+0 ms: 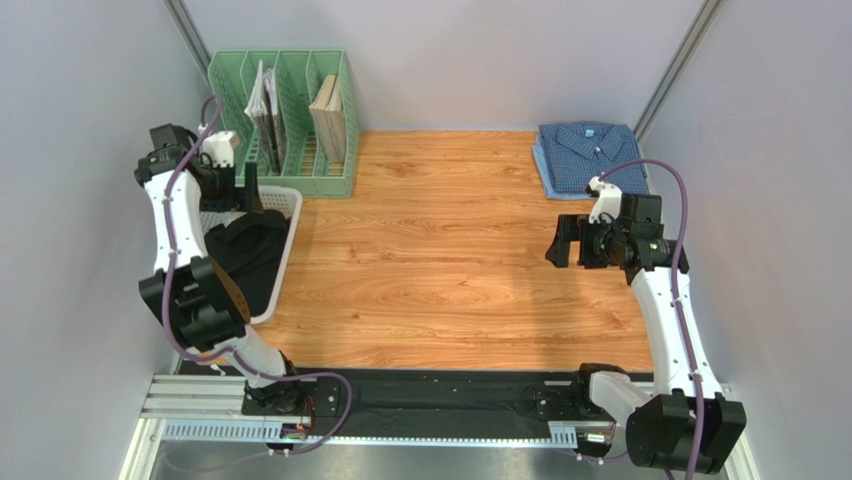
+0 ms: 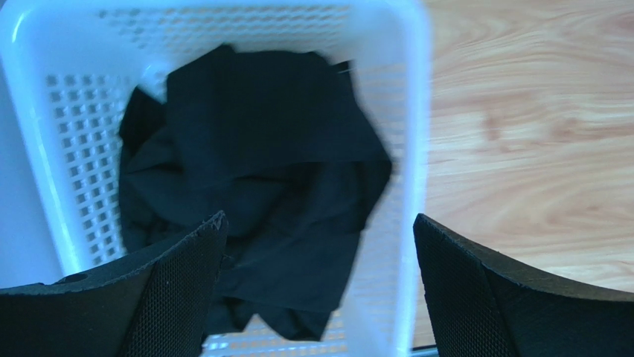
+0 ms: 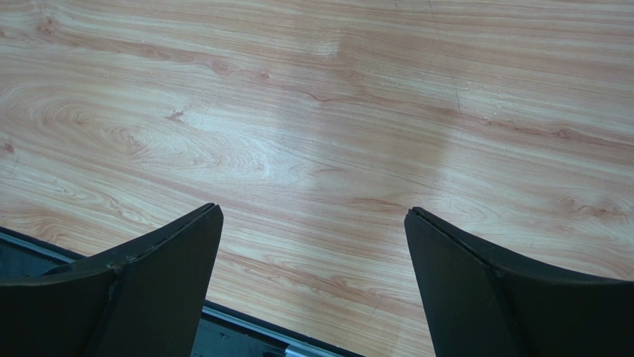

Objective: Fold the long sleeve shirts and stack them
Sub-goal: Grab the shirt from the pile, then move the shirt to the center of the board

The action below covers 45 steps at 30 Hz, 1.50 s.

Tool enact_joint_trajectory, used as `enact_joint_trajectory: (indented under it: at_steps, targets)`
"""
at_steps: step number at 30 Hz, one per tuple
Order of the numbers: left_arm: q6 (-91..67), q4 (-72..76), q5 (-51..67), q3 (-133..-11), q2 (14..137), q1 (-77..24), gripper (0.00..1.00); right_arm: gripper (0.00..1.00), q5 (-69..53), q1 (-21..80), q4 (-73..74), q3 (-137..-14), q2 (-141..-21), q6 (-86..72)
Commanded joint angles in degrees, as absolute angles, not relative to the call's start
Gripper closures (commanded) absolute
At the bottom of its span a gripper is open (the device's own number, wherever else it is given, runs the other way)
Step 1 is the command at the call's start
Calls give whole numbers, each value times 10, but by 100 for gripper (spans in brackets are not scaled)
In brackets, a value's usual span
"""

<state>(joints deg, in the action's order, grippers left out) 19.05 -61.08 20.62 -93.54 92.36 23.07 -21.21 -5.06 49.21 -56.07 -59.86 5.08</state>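
The black shirt (image 1: 243,254) lies crumpled in a white basket (image 1: 288,240) at the left of the table; it also shows in the left wrist view (image 2: 253,186) inside the basket (image 2: 74,141). My left gripper (image 1: 242,193) hangs open and empty above the far end of the basket, over the shirt (image 2: 320,223). The blue checked shirt (image 1: 588,155) lies folded at the far right corner. My right gripper (image 1: 570,243) is open and empty above bare wood (image 3: 312,216), nearer than the blue shirt.
A green file rack (image 1: 285,120) with books stands at the far left, behind the basket. Grey walls close in left and right. A black rail (image 1: 450,395) runs along the near edge, also at the bottom of the right wrist view (image 3: 223,331).
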Motion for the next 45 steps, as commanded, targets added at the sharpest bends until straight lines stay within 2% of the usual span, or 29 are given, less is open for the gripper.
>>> enact_joint_trajectory:
  at_steps: [1,11,13,14,16,17,19,20,21,26,29,35,38,39,45]
  targets:
    - [274,-632,189,-948,1000,270,1,0,-249,-51,491,-568,-606,71]
    - [316,-518,133,-869,1139,270,1,0,-249,-52,503,-581,-626,69]
    - [317,-503,123,-855,1158,270,4,0,-249,-51,504,-585,-629,69]
    - [319,-498,111,-851,1163,271,14,0,-247,-52,505,-587,-632,68]
    - [328,-487,103,-834,1167,271,25,0,-248,-52,504,-591,-635,67]
    - [331,-486,100,-829,1165,271,38,0,-247,-52,504,-592,-637,66]
    - [344,-490,103,-817,1146,271,57,0,-248,-52,506,-598,-640,66]
    - [347,-494,105,-813,1135,271,87,0,-249,-52,505,-599,-640,65]
    - [347,-498,104,-808,1120,271,100,0,-250,-52,507,-599,-642,65]
    - [327,-564,190,-859,989,285,100,0,-257,-52,511,-607,-642,64]
    - [300,-632,262,-953,934,282,100,0,-260,-52,512,-609,-642,63]
    - [206,-763,384,-1278,921,203,100,0,-260,-51,508,-611,-644,61]
    - [155,-764,376,-1394,925,94,100,0,-258,-52,510,-614,-643,62]
    - [133,-757,376,-1415,925,32,100,0,-260,-52,511,-615,-644,62]
    - [105,-689,333,-1492,936,-167,100,0,-257,-53,516,-615,-640,64]
